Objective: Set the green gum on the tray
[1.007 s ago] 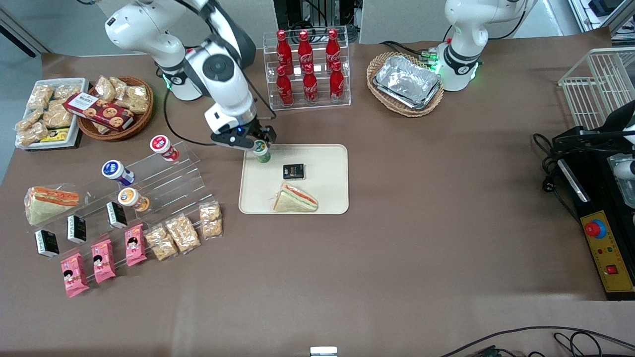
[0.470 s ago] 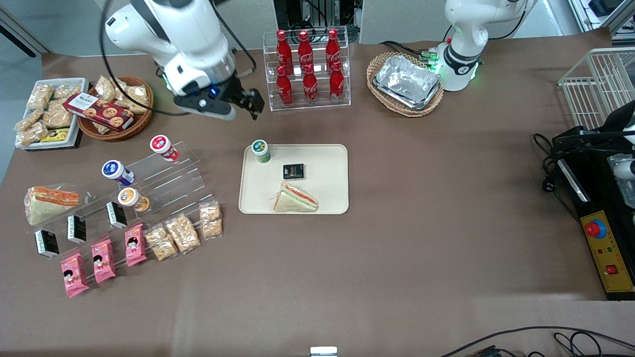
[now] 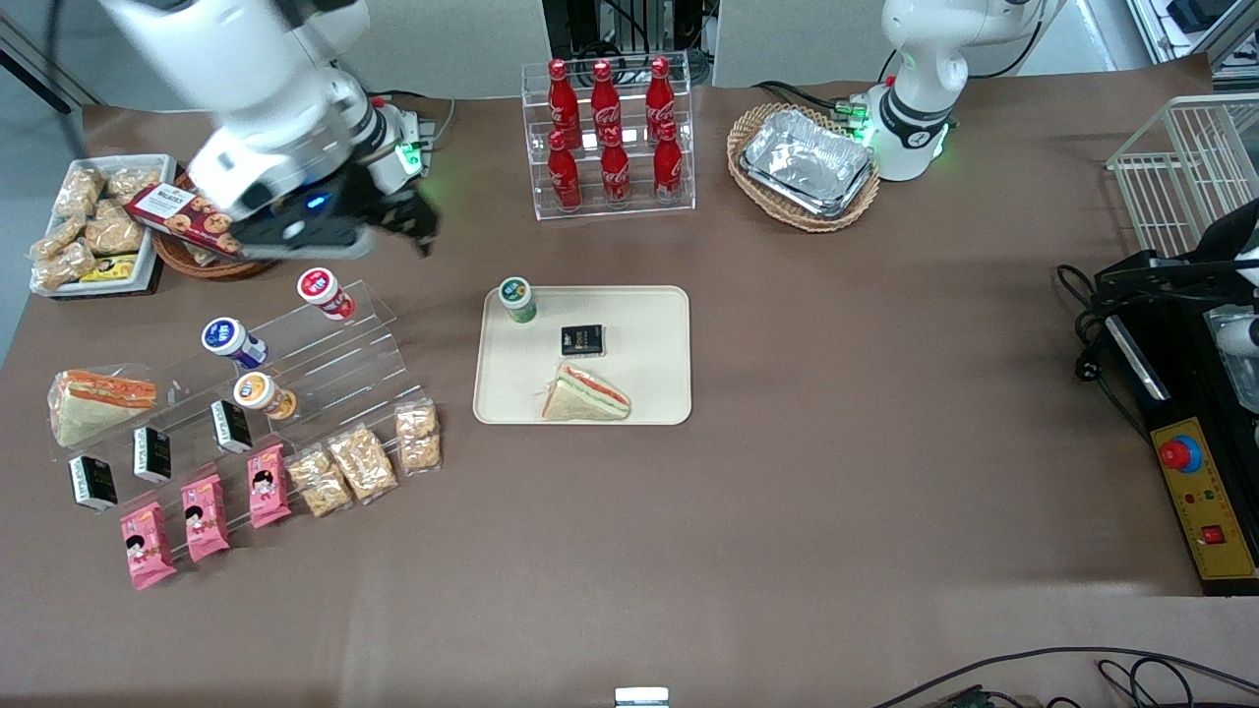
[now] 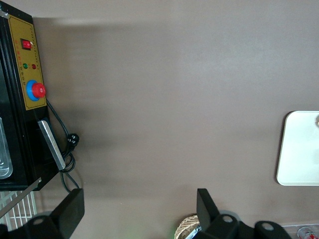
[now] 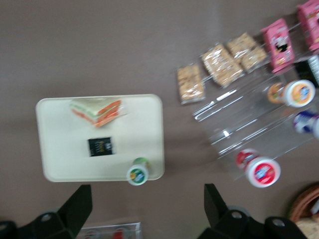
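front view: gripper (image 3: 398,218) raised, open.

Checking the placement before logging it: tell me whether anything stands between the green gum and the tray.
Nothing does. The green gum stands upright on the tray, in the corner farthest from the camera, apart from the black packet. The tool, open, hangs above the table near the cookie basket.

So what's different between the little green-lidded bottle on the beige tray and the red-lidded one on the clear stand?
The green gum stands upright in a corner of the tray; the red-lidded bottle lies tilted on the clear stepped stand. Their lids differ, green against red. The green gum sits nearer the black packet and sandwich; the red one is nearer the gripper, which hangs open above the table, holding nothing. Both are small round bottles of similar size.
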Motion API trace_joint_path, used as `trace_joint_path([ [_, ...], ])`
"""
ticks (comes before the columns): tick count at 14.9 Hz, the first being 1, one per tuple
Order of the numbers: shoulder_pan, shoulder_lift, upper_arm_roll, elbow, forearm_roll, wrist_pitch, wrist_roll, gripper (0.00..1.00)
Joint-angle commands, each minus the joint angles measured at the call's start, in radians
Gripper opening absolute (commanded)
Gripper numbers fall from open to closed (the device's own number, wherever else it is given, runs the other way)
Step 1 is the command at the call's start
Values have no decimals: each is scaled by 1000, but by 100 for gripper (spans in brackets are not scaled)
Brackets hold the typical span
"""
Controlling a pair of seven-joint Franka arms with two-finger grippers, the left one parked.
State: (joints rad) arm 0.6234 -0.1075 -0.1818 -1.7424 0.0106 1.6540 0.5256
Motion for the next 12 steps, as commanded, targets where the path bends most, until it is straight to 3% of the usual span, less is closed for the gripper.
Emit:
trace_joint_path([
  [1,-202,19,77,63,-46,-66,-154,100],
  [3,-356,28,129,73,-41,-65,-301,100],
  [6,-505,34,177,78,-37,-53,-393,100],
  [12,-613,91,177,101,-26,-33,-527,100],
])
